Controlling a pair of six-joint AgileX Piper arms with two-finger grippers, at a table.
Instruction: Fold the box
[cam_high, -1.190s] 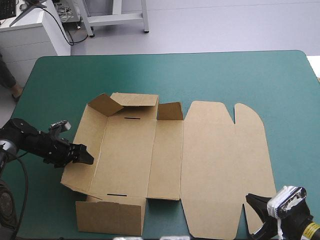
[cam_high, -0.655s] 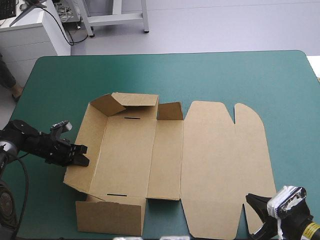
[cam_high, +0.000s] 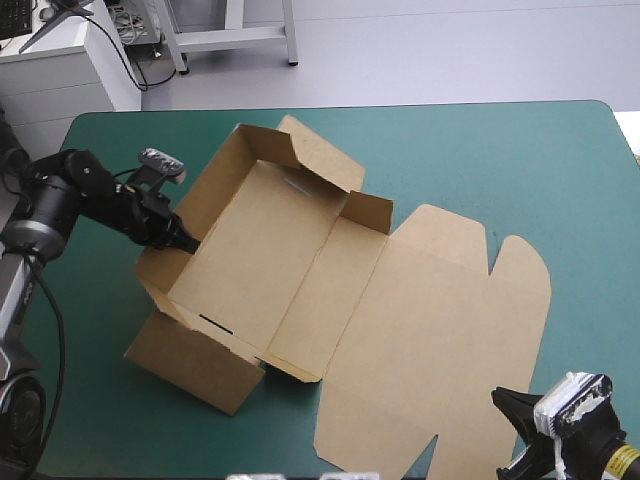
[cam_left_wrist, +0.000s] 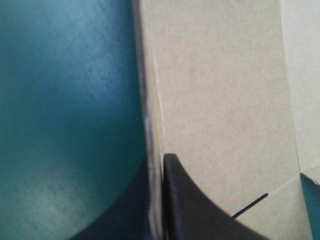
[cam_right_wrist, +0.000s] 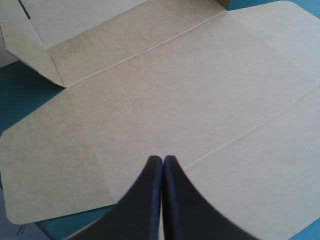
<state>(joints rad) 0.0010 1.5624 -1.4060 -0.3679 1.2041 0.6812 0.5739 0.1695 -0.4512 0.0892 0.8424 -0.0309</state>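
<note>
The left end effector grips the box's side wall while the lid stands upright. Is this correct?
Not quite. The left end effector does grip the box by its side wall, but the lid lies flat on the table, as the high view shows.

Teal-green desk (cam_high: 480, 150), rounded at the far corners. On it, one brown box (cam_high: 300, 270), set askew: walled tray part toward the left edge, flat lid (cam_high: 430, 330) spread toward the near right corner.
</note>
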